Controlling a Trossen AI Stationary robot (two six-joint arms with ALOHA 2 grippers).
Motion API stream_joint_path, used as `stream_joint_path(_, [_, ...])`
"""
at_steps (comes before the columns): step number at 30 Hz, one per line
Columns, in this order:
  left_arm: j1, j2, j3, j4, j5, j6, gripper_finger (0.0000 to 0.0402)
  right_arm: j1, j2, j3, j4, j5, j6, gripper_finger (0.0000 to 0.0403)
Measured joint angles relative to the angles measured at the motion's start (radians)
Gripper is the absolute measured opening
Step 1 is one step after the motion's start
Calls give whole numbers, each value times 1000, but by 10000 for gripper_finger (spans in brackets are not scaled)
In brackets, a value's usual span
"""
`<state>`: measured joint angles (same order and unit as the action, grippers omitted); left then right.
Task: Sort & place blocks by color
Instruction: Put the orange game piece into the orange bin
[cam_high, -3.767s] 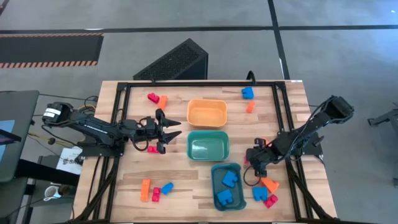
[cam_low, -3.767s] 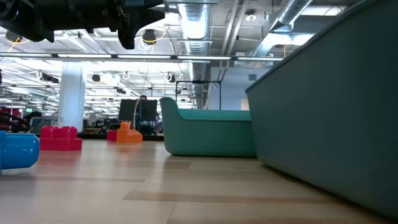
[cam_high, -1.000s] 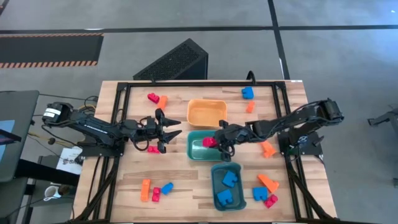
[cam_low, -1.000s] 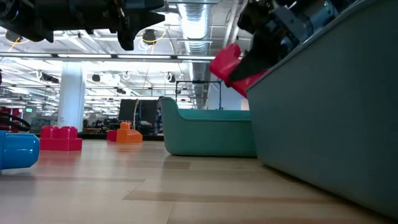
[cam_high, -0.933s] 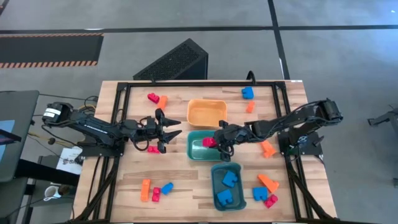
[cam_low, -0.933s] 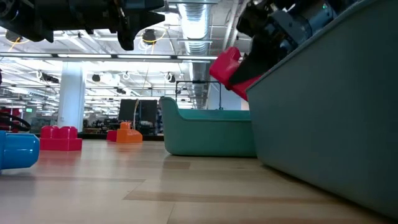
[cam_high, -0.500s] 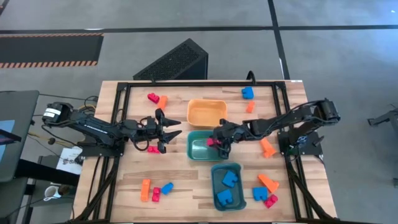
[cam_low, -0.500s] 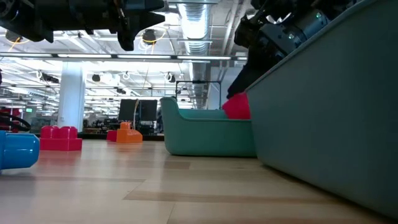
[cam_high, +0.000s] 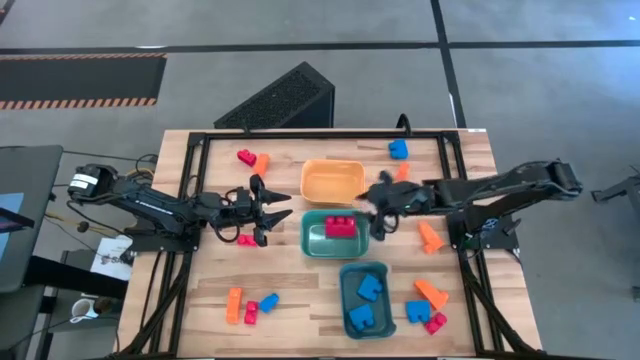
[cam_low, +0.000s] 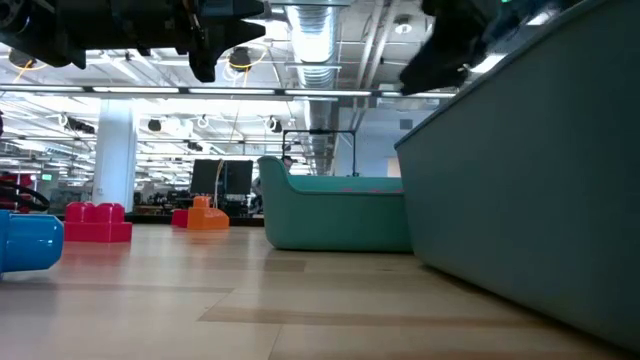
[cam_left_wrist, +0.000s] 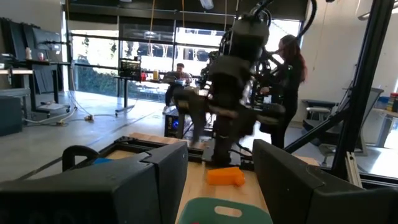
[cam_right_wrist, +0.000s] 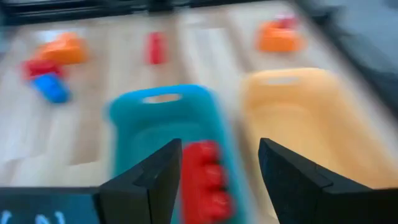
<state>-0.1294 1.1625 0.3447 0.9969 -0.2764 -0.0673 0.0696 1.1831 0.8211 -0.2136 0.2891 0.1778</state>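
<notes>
Over the middle teal bin (cam_high: 335, 240), the right gripper (cam_high: 381, 222) hangs w/ fingers apart & empty; a red block (cam_high: 341, 227) lies inside the bin. Left gripper (cam_high: 270, 210) waits left of the bins, jaws part open, nothing held. Other blocks sit scattered: orange one (cam_high: 430, 237) right of the bin, more near the table's corners. Prob light, rigid, slick plastic; best pinched across flat sides.

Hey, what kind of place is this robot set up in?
Probably a large open lab or industrial workspace. The low view shows exposed ceiling ducts and strip lights; the left wrist view shows desks with a seated person behind; the wooden table stands on a bare concrete floor.
</notes>
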Motion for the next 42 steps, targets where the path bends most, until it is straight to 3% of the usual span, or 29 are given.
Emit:
stream_joint_path(4, [0, 0, 0, 7, 0, 0, 171, -18, -65, 0, -149, 268, 122, 227])
stream_joint_path(7, [0, 0, 0, 8, 0, 0, 171, -63, -87, 0, -282, 337, 234, 224])
stream_joint_path(11, [0, 0, 0, 8, 0, 0, 171, -137, -83, -14, -367, 296, 309, 227])
stream_joint_path(16, [0, 0, 0, 3, 0, -6, 171, -233, -83, -90, -319, 246, 311, 239])
stream_joint_path(29, [0, 0, 0, 3, 3, -61, 171, -621, -82, -249, -121, 206, 348, 245])
stream_joint_path(36, [0, 0, 0, -21, -6, -57, 171, -701, -80, -294, -68, 79, 349, 245])
stream_joint_path(42, [0, 0, 0, 15, -46, -17, 171, -720, -1, -305, -53, 71, 405, 245])
